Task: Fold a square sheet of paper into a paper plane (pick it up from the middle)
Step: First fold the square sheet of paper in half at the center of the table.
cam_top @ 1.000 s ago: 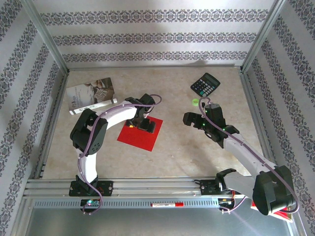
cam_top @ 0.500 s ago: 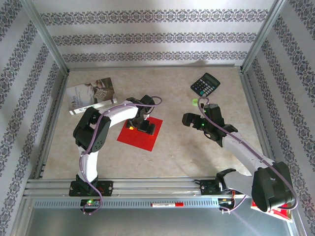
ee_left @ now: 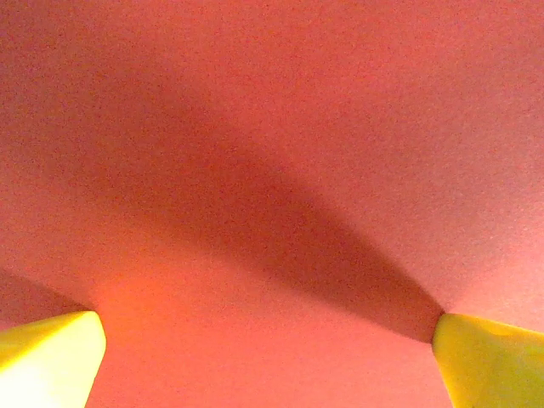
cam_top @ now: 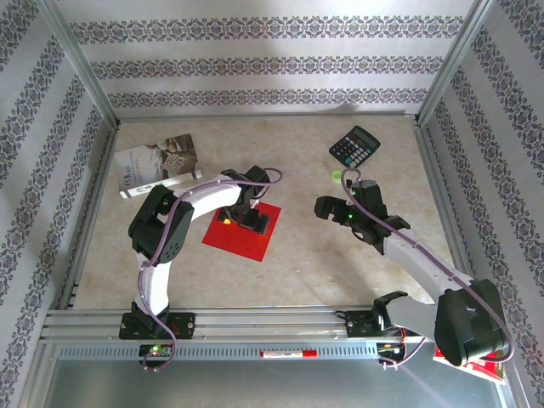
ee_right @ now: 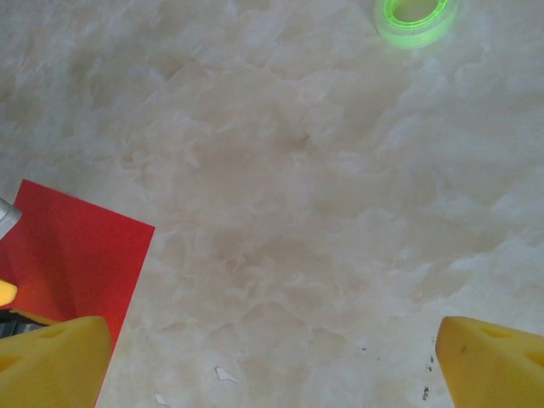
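Hovering my left gripper (cam_top: 246, 214) right over the middle of the red paper (cam_top: 242, 240), jaws spread wide, nothing pinched yet. Left wrist view: red paper (ee_left: 272, 127) very close, yellow fingertips (ee_left: 47, 357) at both lower corners, sheet flat between them. It lies flat and unfolded on the table (cam_top: 297, 272), left of centre. Over the last second the left elbow swung a bit to the right while the wrist barely moved, so I read it as settled for the pinch, not travelling. My right gripper (cam_top: 327, 206) stayed about where it was, also wide open and empty, over bare table; its camera catches a corner of the red paper (ee_right: 68, 255) and the green tape ring (ee_right: 416, 13) farther off. Far right the calculator (cam_top: 354, 146), far left the booklet (cam_top: 157, 164), both untouched. Folding not started; next I need to close the left jaws on the centre and lift
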Controlling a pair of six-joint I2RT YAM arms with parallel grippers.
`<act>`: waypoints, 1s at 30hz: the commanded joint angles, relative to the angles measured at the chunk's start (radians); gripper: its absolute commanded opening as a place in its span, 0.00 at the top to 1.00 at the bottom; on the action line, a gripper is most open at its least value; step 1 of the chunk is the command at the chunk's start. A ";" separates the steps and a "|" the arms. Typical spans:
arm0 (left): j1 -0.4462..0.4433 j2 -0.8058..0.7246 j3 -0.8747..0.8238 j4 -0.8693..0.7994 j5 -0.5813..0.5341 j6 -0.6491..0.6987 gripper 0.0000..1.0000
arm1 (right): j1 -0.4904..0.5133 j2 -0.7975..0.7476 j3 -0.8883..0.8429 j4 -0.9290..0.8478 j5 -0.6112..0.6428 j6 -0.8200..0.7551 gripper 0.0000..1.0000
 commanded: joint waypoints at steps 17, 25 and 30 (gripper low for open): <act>-0.015 0.044 -0.020 -0.028 -0.001 0.000 0.12 | -0.001 -0.006 -0.023 0.016 -0.004 0.022 0.02; -0.015 -0.017 -0.046 0.037 0.061 -0.036 0.33 | 0.001 0.011 -0.018 0.020 -0.007 0.024 0.02; -0.015 -0.157 -0.132 0.206 0.188 -0.097 0.53 | 0.001 0.022 0.007 -0.008 -0.029 0.013 0.02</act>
